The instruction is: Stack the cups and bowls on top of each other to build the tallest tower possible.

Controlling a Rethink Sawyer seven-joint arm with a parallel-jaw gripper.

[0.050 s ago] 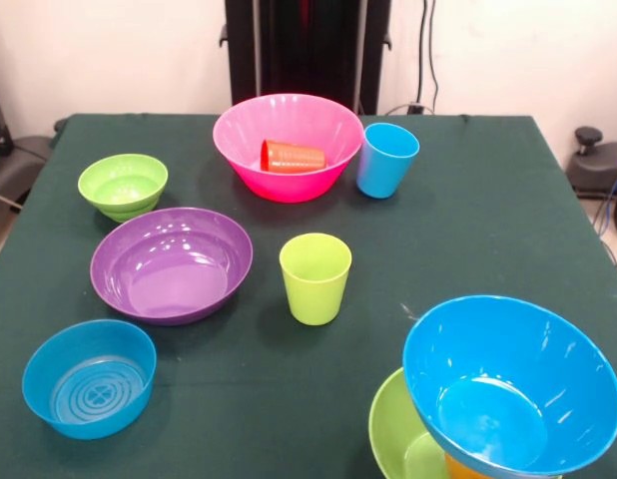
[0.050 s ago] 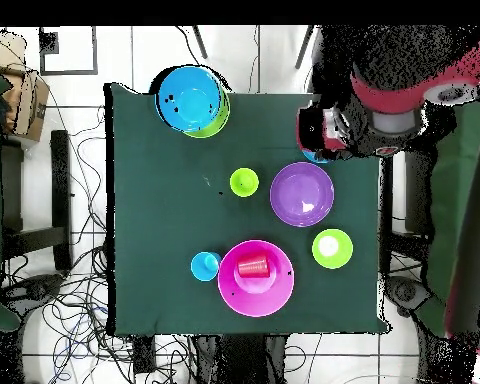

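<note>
While the tower [image 1: 508, 394] fills the front view's lower right on your worktop [image 1: 488, 220], the pink bowl [image 1: 289, 145] at upper centre holds a red cup [image 1: 294, 156] on its side. You cannot tell the fingers' state.

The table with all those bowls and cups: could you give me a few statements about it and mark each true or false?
1. A red cup lies on its side inside the pink bowl. True.
2. The green cup stands inside the purple bowl. False: it stands on the table beside it.
3. The large blue bowl sits tilted on the large green bowl. True.
4. The light blue cup is tipped over. False: it stands upright.
</note>
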